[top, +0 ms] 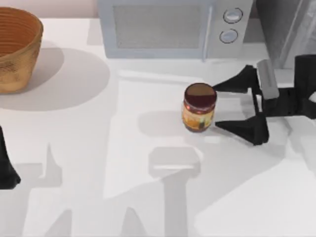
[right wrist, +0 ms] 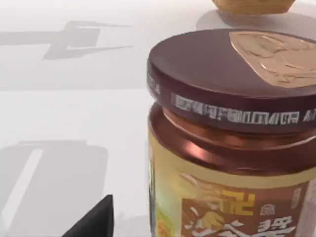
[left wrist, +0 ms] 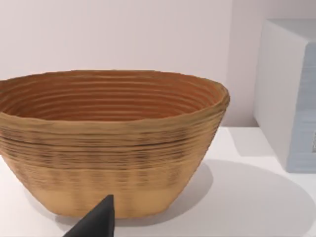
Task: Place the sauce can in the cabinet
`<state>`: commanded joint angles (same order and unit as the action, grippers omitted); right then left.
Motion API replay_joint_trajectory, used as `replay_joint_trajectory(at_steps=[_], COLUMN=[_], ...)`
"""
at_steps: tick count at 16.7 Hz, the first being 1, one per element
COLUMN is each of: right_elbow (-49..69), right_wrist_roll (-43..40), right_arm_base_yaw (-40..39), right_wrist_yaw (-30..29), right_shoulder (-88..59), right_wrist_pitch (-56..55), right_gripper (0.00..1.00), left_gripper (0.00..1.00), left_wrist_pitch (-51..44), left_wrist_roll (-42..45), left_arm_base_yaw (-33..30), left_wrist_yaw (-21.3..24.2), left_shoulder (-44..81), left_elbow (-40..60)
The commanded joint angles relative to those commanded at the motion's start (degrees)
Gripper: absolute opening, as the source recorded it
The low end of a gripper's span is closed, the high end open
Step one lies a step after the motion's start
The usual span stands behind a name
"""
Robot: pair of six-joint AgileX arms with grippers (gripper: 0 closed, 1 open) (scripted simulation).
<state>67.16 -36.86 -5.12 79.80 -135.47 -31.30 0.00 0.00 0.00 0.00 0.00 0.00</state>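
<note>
White table (top: 98, 148) surface spans the top view, with a pale wall behind it in the left wrist view. Along the far edge stands a light grey microwave (top: 173, 27) with two round knobs; to its right, at the far right corner, the grey cabinet (top: 281, 29) is partly in view. A woven basket (top: 15, 49) sits at the far left corner, well apart from everything else.

The sauce can (top: 199, 107) stands upright near the middle of the table, slightly right of centre, in front of the microwave and apart from it. Bare tabletop lies open to its left and in front of it.

The right gripper (top: 222, 106) is just beside the can on its right, jaws spread wide, one finger on the far side and one on the near side, fingertips not touching the jar. The right wrist view shows the brown lid close up.

The left arm (top: 6, 168) is parked at the left table edge; whether its jaws are apart cannot be told.
</note>
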Motion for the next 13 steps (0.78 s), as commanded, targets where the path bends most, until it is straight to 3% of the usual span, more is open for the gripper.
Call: replay_joint_trajectory(at_steps=[8,13], right_elbow=[0.51,1.45], right_wrist_roll=[-0.48,6.33], right_arm_base_yaw=[0.04,-2.30], right_wrist_yaw=[0.84,-0.75], right_shoulder=[-1.78,-3.84], right_wrist_pitch=[-0.33,-8.42], right_gripper=[1.00,1.00], left_gripper=[1.00,1.00], left_wrist_pitch=[0.00,0.00], left_wrist_roll=[0.00,0.00], left_arm_base_yaw=[0.00,0.00], left_wrist_yaw=[0.00,0.00], left_shoulder=[0.00,0.00], left_elbow=[0.00,0.00])
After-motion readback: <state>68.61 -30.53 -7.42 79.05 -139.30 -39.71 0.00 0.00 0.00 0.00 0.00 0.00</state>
